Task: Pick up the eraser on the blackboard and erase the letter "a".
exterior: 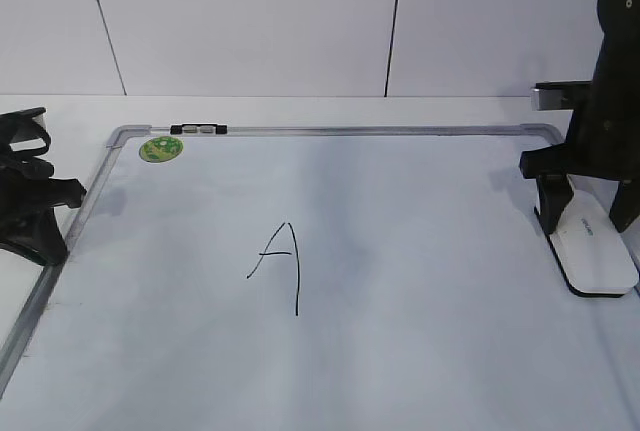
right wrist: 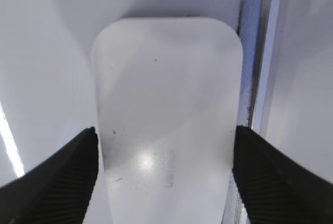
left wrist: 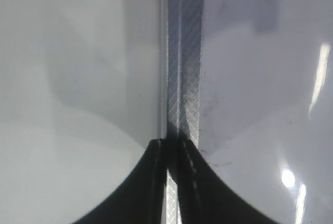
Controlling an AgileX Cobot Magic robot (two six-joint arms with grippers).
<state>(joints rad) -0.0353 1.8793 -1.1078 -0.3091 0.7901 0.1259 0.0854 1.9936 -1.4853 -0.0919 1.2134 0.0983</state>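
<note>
White eraser [right wrist: 166,125] between right tool [right wrist: 165,169] fingers; frame [right wrist: 258,68] beside.

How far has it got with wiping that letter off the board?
Hardly started. The black letter on the whiteboard is untouched. The right gripper straddles the white eraser at the board's right edge, fingers either side, not clearly gripping. Lifting, carrying and wiping remain. The left gripper rests shut.

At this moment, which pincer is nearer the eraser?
Right. The right pincer straddles the eraser at the blackboard's right edge, a finger on each side. The left pincer sits shut over the board's left frame, far across.
</note>
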